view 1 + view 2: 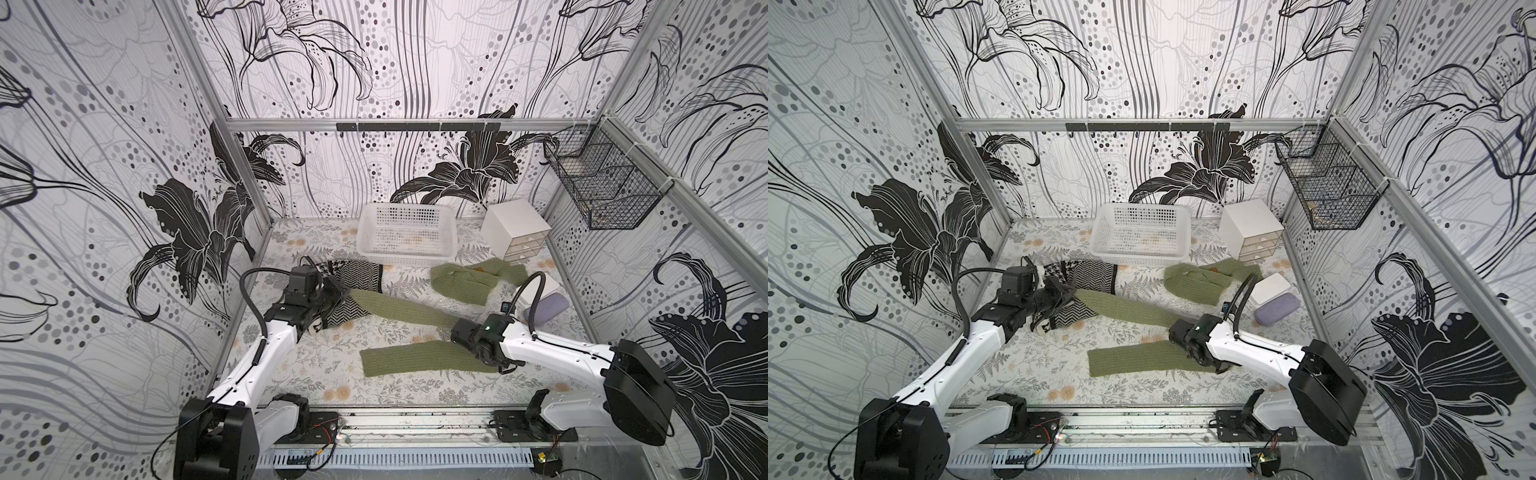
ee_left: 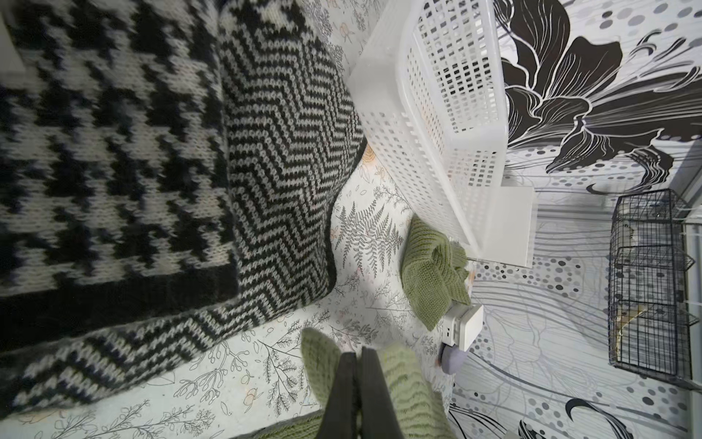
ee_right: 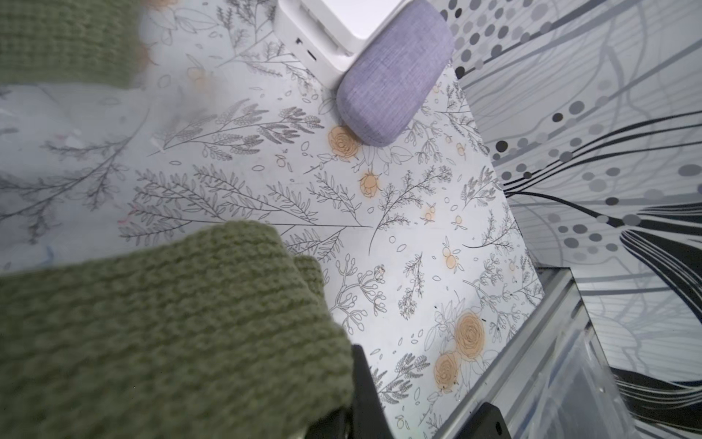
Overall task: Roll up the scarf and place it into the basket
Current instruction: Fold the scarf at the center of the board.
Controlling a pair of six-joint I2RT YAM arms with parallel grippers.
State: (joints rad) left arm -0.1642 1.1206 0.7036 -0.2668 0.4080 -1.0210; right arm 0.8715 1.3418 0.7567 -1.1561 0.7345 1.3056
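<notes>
Green knit is in both my grips. The scarf (image 1: 399, 309) lies as a long strip across mid-table, and the next move turns on how it runs btw my two arms.

Far left, my left gripper (image 2: 357, 395) is pressed fully closed w/ green wool pinched in it, a tuft poking past the tips. It sits over a black-and-white scarf (image 1: 359, 272), which I'm not holding.

From there the green strip runs diagonally, back-left to front-right, to my right gripper (image 3: 351, 399). That one is also closed, clamping a fold of the knit. At the fold the scarf doubles back. A second flat leg lies along the front of the table pointing left, w/ its free end roughly midway btw my arms. So the long axis is approx left-right, and the loose end lies leftward of the right jaws.

Further back and right, a bunched heap of green knit sits just in front of the basket (image 1: 405, 216). I can't tell how it joins the strip, since my right arm hides that.

The basket stands back-centre w/ no scarf in it, so I judge the rolling isn't started. The right arm is nearer the heap.
</notes>
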